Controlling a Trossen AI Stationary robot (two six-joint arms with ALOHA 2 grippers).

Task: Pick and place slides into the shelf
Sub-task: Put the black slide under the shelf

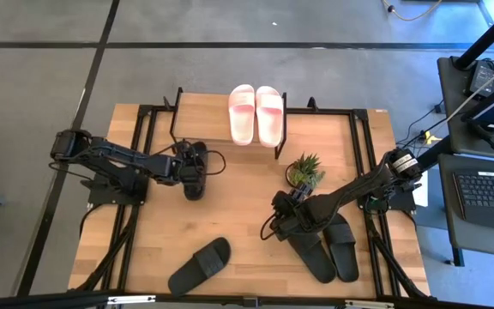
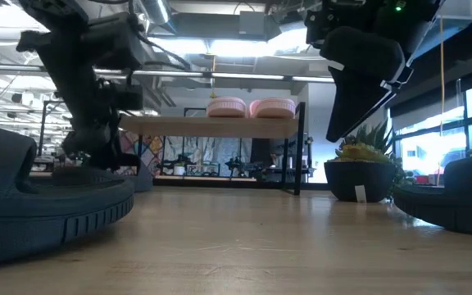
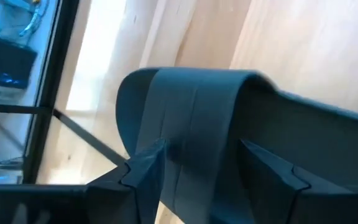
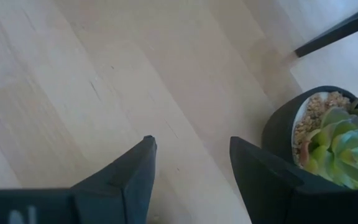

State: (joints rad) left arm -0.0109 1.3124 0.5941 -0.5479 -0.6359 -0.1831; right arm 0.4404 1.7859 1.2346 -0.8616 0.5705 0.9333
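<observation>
Under left claw [image 3: 204,177]: slide [image 3: 241,130] (cropped).

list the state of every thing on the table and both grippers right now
pale pink slide pair: side by side on top of the low wooden-topped shelf
black slide by the shelf: on the table, left gripper open astride its strap
lone black slide: flat, near the front edge
black slide pair: flat, side by side
small potted succulent: upright
right gripper: open, empty
</observation>
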